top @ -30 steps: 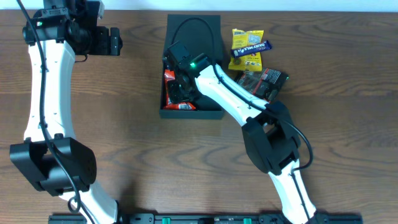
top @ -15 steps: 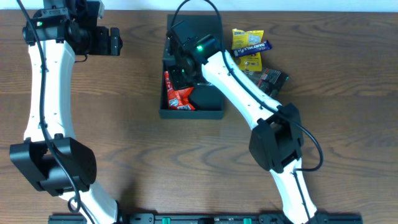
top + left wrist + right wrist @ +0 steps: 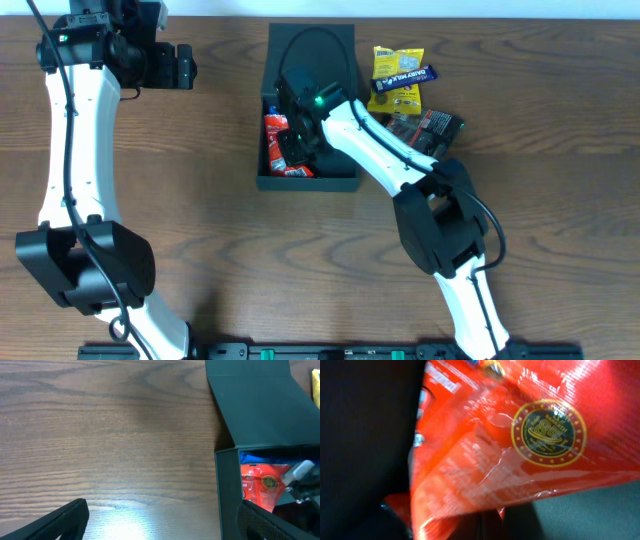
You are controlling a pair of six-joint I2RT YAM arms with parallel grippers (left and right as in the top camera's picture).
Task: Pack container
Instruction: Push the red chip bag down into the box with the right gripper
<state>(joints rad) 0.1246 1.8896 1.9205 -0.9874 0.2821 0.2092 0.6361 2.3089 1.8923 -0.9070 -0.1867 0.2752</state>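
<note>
Brown wood-grain bench [image 3: 200,200] carries the dark box [image 3: 310,182] at its middle, flap lid open. Inside it the right end effector [image 3: 293,125], pressed together, sits against a red packet [image 3: 275,128]; whether it pinches the packet is unclear. A dark packet [image 3: 432,130] and a yellow packet [image 3: 398,75] lie right of the box. Far left, the left end effector [image 3: 185,65] hangs spread.

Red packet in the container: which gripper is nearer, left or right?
Right. The right gripper is down inside the container, directly over the red packet. The left gripper hangs over the table, outside the container on the robot's left.
</note>
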